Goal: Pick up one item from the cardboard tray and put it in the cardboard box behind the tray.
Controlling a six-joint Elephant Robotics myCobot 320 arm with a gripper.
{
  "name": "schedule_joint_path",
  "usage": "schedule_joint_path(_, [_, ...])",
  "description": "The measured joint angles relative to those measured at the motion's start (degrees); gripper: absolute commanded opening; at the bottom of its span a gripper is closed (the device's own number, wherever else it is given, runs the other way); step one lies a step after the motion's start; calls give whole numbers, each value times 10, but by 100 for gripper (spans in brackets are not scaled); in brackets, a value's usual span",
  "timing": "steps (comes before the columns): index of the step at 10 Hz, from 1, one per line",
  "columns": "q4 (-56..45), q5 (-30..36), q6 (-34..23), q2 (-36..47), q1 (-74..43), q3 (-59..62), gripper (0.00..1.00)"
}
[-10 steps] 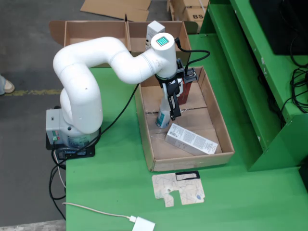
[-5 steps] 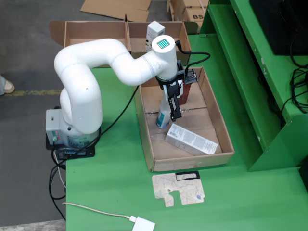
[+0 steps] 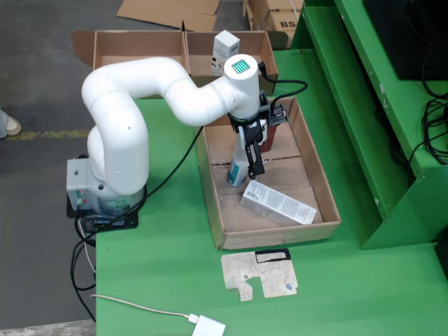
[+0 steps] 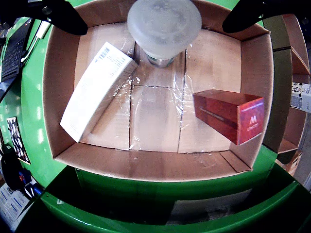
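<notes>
Arm down in the tray, claw spread wide either side of the upright bottle — nothing gripped.

Nearest in the fixed view: a white adapter with its cable on the green table [image 3: 161,273], then a flat cardboard scrap, then the cardboard tray [image 3: 280,236]. A white carton [image 3: 278,202] lies flat near its front wall; just behind it the bottle [image 3: 238,170] stands upright on the tray floor, and a red box [image 3: 267,133] lies by the far wall. The gripper [image 3: 248,166] hangs over the bottle; in the wrist view its two black fingers [image 4: 60,13] sit far apart, the frosted cap [image 4: 164,23] between them — touching neither. Beyond the tray stands the cardboard box [image 3: 140,46], a white carton upright in its right compartment.
</notes>
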Motion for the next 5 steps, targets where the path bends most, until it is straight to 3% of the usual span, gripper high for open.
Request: schedule_joint_path(5, [9, 10, -5, -18, -5, 4, 100])
